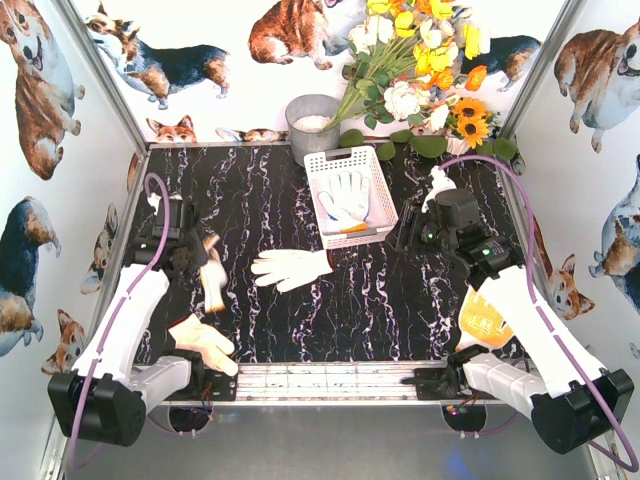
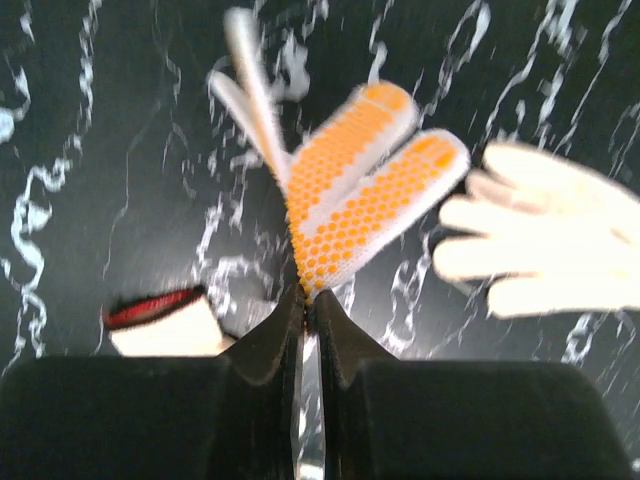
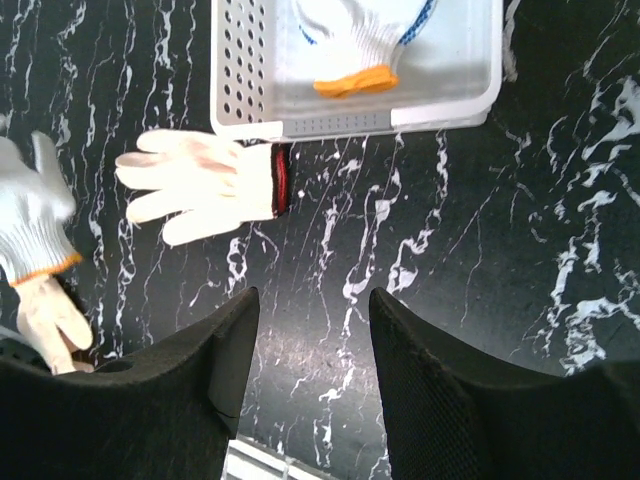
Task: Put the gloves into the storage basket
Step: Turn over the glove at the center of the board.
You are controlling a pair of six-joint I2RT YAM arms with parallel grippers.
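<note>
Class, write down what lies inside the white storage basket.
A white knit glove with an orange cuff lies flat in the storage basket. The basket floor beneath that glove is covered, so anything under it cannot be seen.

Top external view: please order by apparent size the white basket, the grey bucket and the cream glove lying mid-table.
Largest: the white basket.
Then the grey bucket and the cream glove: about alike, so not ranked.

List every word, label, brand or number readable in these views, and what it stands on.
None: no readable text in any view.
The storage basket, the loose white glove, the orange-dotted glove and the grey bucket bear no legible marking; the walls carry only dog pictures.
</note>
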